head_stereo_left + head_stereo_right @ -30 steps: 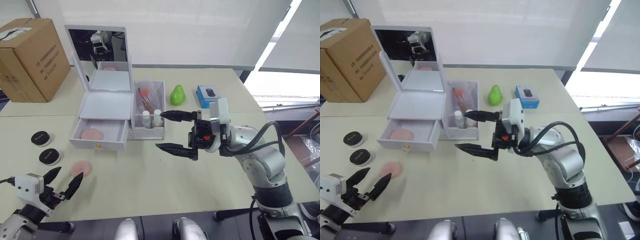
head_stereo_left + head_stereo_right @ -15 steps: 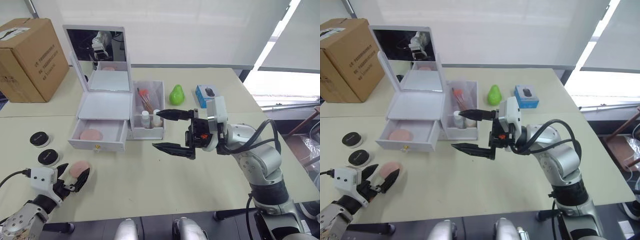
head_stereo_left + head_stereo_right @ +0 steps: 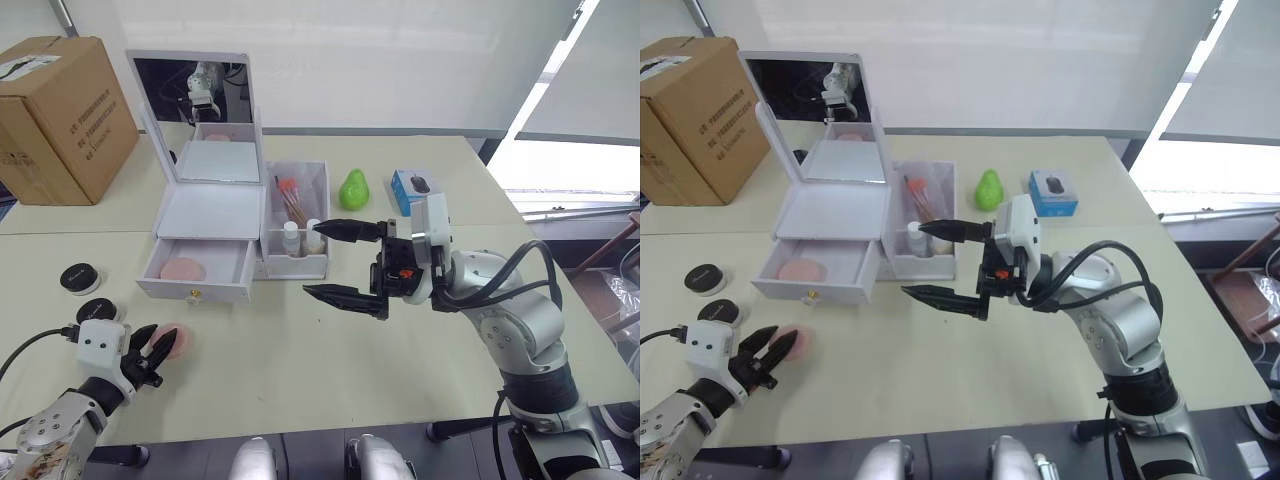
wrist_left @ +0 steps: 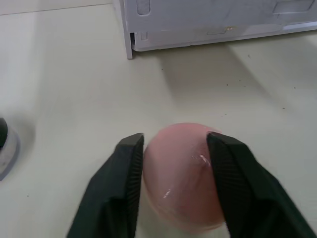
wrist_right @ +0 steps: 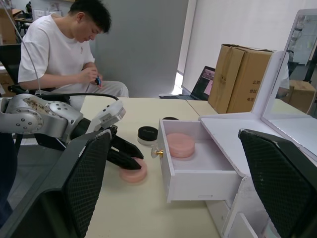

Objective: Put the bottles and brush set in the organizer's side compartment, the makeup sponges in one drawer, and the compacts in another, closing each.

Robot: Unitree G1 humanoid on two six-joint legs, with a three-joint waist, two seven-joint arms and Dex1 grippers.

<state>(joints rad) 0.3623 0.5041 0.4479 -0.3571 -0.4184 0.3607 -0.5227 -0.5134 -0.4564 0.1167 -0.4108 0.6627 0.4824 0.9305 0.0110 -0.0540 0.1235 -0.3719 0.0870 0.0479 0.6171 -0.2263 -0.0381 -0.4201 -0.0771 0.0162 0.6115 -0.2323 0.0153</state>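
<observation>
A pink makeup sponge (image 4: 181, 178) lies on the table, and my left gripper (image 3: 160, 345) is closing on it, one black finger at each side. The white organizer (image 3: 205, 210) stands behind with its mirror lid up. Its upper drawer (image 3: 150, 270) is pulled out and holds another pink sponge (image 3: 183, 269). The side compartment (image 3: 310, 180) holds the brush set (image 3: 292, 203) and two small bottles (image 3: 292, 237). Two black compacts (image 3: 79, 278) (image 3: 98, 311) sit left of the drawer. My right gripper (image 3: 313, 259) hovers open and empty just right of the compartment.
A cardboard box (image 3: 60, 115) stands at the table's far left. A green pear-shaped object (image 3: 353, 189) and a small blue box (image 3: 412, 190) lie behind my right arm. A seated person (image 5: 69, 49) is beyond the table's left end.
My left gripper has moved forward to the pink sponge and is closing its fingers around it. The right arm has barely shifted.
</observation>
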